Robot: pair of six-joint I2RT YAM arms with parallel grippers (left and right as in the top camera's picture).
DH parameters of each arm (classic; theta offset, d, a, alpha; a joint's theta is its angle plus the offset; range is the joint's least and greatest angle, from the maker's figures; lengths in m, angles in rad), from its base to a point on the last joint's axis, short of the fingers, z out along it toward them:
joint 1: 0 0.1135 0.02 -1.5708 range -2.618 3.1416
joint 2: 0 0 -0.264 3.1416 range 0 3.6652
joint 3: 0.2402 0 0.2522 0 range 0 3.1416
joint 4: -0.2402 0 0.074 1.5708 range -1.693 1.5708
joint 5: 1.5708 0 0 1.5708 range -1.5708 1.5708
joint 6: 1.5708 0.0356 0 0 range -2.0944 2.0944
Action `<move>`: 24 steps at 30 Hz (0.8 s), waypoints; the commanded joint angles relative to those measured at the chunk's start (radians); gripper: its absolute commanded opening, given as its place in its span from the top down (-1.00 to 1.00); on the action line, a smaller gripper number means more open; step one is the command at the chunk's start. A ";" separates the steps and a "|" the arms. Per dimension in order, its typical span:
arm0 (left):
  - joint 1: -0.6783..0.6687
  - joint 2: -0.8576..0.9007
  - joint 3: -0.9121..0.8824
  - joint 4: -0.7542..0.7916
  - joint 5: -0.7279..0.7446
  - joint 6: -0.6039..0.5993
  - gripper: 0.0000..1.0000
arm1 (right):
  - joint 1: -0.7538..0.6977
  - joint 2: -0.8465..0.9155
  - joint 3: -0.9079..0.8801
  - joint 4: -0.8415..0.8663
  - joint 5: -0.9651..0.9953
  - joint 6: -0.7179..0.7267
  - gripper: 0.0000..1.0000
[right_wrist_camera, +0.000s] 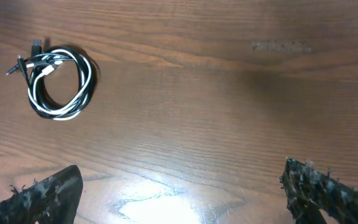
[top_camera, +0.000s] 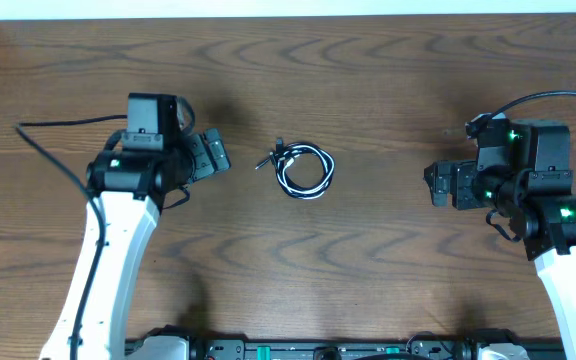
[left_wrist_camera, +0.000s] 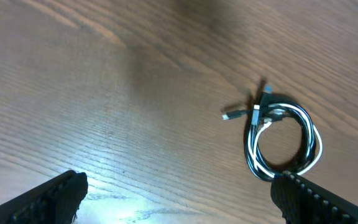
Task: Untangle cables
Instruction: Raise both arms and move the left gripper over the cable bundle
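The cables (top_camera: pixel 304 169) lie as one small coil of black and white cords with plug ends sticking out at its upper left, in the middle of the wooden table. The coil also shows in the left wrist view (left_wrist_camera: pixel 283 140) and in the right wrist view (right_wrist_camera: pixel 59 81). My left gripper (top_camera: pixel 211 156) is open and empty, left of the coil and apart from it. My right gripper (top_camera: pixel 440 184) is open and empty, well to the right of the coil. In the wrist views both pairs of fingers (left_wrist_camera: pixel 179 199) (right_wrist_camera: pixel 182 193) are spread wide over bare wood.
The wooden table (top_camera: pixel 368 90) runs under both arms. A thick black arm wire (top_camera: pixel 53 125) trails at the far left, another (top_camera: pixel 538 98) loops above the right arm. The table's front edge holds the arm bases (top_camera: pixel 318 350).
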 commanded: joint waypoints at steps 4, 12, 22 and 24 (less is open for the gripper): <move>-0.023 0.061 0.006 0.157 0.080 -0.066 -0.99 | -0.013 0.004 0.022 0.004 -0.007 0.014 -0.99; -0.185 0.301 0.006 0.281 0.081 -0.065 -0.92 | -0.013 0.005 0.022 -0.002 -0.007 0.013 -0.98; -0.290 0.480 0.006 0.282 0.082 -0.065 -0.65 | -0.013 0.005 0.022 -0.002 -0.007 0.014 -0.98; -0.305 0.502 0.006 0.288 0.081 -0.065 -0.64 | -0.013 0.005 0.022 -0.002 -0.007 0.013 -0.99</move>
